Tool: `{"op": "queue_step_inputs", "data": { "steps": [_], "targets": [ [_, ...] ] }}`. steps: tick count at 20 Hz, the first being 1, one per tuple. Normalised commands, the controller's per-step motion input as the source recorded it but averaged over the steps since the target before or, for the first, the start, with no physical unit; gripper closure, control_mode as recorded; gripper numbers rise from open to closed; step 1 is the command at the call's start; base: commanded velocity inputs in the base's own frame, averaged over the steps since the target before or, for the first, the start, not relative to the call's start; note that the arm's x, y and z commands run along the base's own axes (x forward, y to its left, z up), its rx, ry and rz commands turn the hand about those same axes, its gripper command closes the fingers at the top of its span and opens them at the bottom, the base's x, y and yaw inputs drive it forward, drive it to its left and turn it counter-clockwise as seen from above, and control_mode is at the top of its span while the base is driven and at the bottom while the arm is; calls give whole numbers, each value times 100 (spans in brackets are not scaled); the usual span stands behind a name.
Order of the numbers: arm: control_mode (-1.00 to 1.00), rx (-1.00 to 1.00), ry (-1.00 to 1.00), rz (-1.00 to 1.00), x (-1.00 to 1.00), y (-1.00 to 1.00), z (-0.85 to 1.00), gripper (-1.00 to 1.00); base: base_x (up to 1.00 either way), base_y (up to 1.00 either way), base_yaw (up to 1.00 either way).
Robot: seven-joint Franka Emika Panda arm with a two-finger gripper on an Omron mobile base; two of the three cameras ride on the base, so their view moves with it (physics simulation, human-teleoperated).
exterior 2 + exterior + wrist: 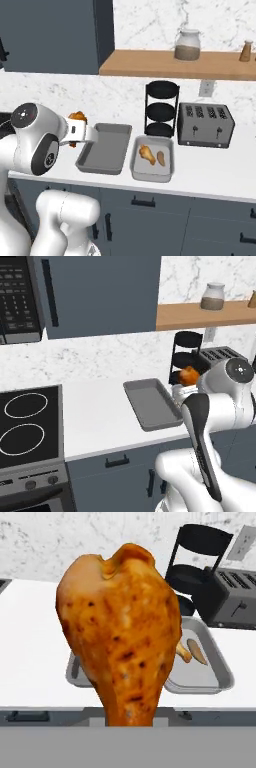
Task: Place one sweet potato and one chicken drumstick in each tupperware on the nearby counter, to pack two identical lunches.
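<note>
Above the counter (210,175), claw-held chicken drumstick (120,642) stands upright, bulb up.

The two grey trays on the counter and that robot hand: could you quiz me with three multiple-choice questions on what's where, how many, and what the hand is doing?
1. Where do the packed drumstick and sweet potato lie?
A. In the lighter tupperware, nearer the toaster
B. In the darker tupperware
C. On the stovetop

2. How many food pieces lie in the darker tupperware?
A. Two
B. One
C. None

3. What is the gripper doing?
A. Hanging open and empty
B. Shut on a chicken drumstick
C. Pressing a toaster lever

Answers: 1 A, the right base view shows both pieces in the lighter container. 2 C, its grey floor is bare. 3 B, the hand view shows the drumstick rising from between the fingertips.
</note>
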Motion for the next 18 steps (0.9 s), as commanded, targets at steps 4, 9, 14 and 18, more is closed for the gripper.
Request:
{"op": "queue_step_inputs", "data": {
  "steps": [4,9,14,18],
  "targets": [
    [100,0,0,0,0,0,0,100,50,79,-2],
    [-100,-1,17,0,49,-13,-53,100,0,0,0],
    [-100,14,15,0,33,-94,-37,100,0,0,0],
    [-100,18,14,2,28,-78,-62,100,0,0,0]
  ]
}}
